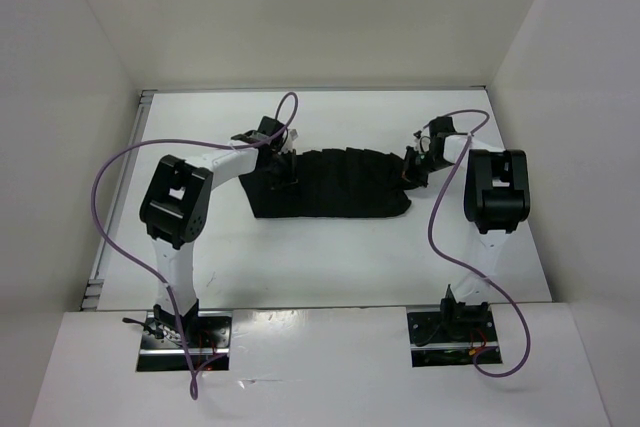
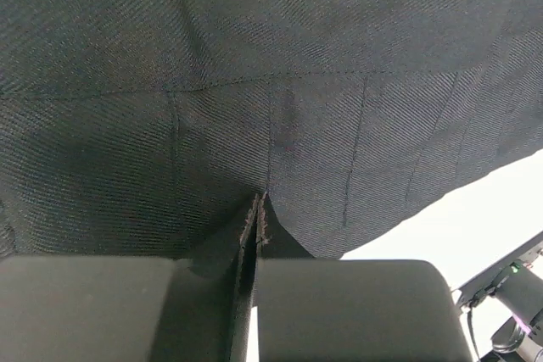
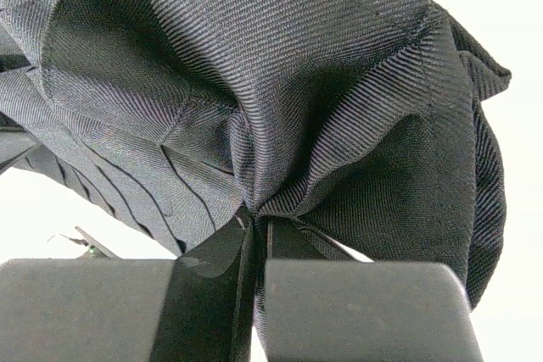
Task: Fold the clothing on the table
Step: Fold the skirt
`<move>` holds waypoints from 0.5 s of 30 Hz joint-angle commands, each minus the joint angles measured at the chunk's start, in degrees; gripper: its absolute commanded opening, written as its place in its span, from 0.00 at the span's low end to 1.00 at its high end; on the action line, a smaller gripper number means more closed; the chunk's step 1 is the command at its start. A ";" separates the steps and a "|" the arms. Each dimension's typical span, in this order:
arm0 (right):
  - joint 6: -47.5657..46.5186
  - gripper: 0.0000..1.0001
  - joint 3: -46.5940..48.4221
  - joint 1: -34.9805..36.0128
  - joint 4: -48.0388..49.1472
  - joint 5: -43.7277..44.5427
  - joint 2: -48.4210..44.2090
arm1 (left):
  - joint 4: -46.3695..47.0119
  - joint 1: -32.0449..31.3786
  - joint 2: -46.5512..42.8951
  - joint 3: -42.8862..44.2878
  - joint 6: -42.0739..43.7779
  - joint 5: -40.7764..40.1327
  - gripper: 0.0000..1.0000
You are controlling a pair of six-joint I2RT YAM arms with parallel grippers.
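The clothing [image 1: 335, 185] is a black pleated garment stretched out left to right on the white table [image 1: 330, 257]. My left gripper [image 1: 281, 162] is shut and empty just above its left part; in the left wrist view the clothing [image 2: 254, 82] lies flat beneath my left gripper's closed fingertips. My right gripper [image 1: 413, 169] is shut on the right end. In the right wrist view the clothing [image 3: 280, 82] bunches into folds that converge at my right gripper [image 3: 259, 222].
White walls enclose the table on three sides. Purple cables [image 1: 120, 162] loop off both arms above the table. The arm bases [image 1: 185, 337] sit at the near edge. Bare tabletop lies in front of and behind the garment.
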 commanded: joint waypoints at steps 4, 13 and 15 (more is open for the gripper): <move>0.25 0.00 -0.32 -0.04 -2.00 6.17 -2.65 | 1.77 -0.33 -4.19 3.48 0.96 5.39 0.05; 0.77 0.00 -0.32 0.49 -2.53 6.70 -5.38 | 5.98 -1.56 4.59 12.36 -1.15 16.21 0.00; 0.77 0.00 -0.32 0.49 -2.53 6.70 -5.38 | 7.13 -2.08 6.52 13.85 -3.16 17.62 0.00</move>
